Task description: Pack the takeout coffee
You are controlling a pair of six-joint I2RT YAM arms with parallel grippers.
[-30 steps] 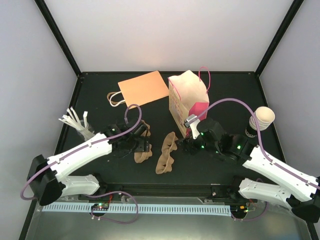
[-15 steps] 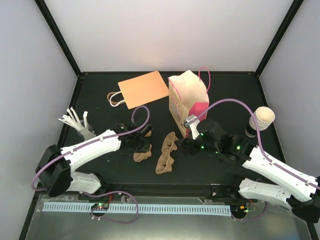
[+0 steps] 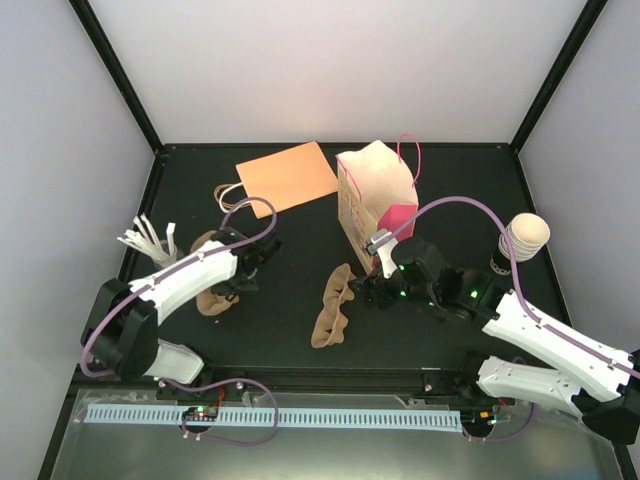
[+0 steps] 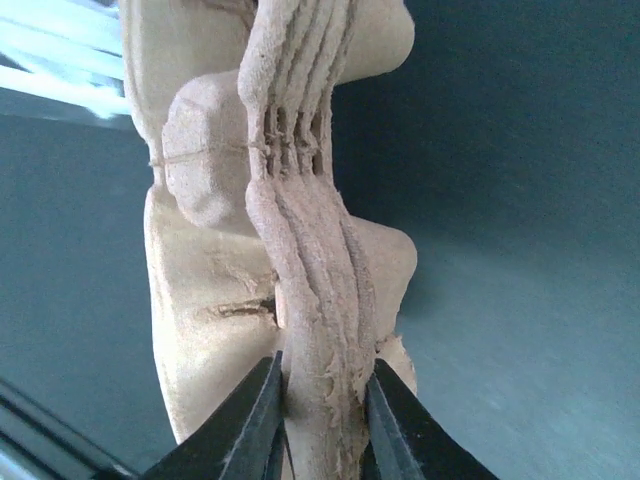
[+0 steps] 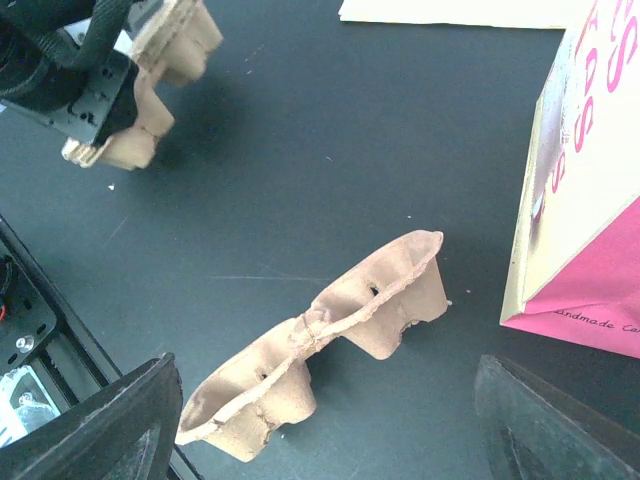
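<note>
while left tool (image 4: 325,402) clamps pulp carrier (image 4: 300,250), it has moved left | right tool (image 5: 330,430) apart

The pulp carrier (image 4: 312,300) looks rough, fibrous and matt; the tabletop (image 5: 330,150) is smooth, dark and matt; the standing bag (image 5: 585,180) is smooth printed paper; the takeout coffee cup (image 3: 525,235) is ribbed paper.

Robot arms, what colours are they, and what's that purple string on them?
The left arm and right arm have smooth white shells with black joints. The purple string is a thin cable looping over each arm. Tiny green lights glow on the right one. The fingers are black and blunt.
</note>
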